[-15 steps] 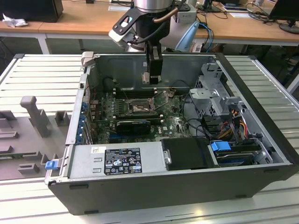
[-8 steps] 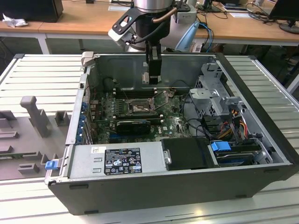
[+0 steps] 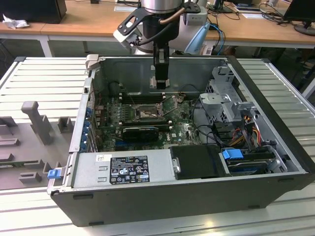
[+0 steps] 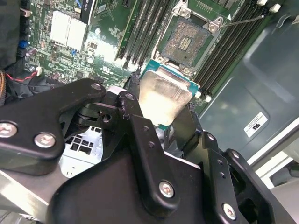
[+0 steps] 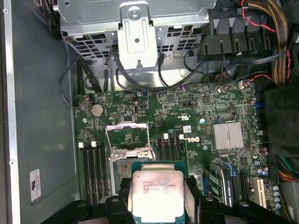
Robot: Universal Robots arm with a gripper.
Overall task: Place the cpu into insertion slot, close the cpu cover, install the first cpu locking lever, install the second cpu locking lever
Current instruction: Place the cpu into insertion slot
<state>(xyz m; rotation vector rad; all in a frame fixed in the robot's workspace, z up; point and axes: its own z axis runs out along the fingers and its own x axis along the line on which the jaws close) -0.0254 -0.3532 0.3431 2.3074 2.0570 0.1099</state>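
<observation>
Presumably light, rigid, fragile: cpu (image 5: 158,193) clamped by 2 opposite edges in the gripper (image 3: 161,83), near the insertion slot (image 4: 186,42).

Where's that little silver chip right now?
The cpu is gripped in the end effector, above the green motherboard inside the computer case; in the second wrist view it hangs close to the empty insertion slot.
</observation>
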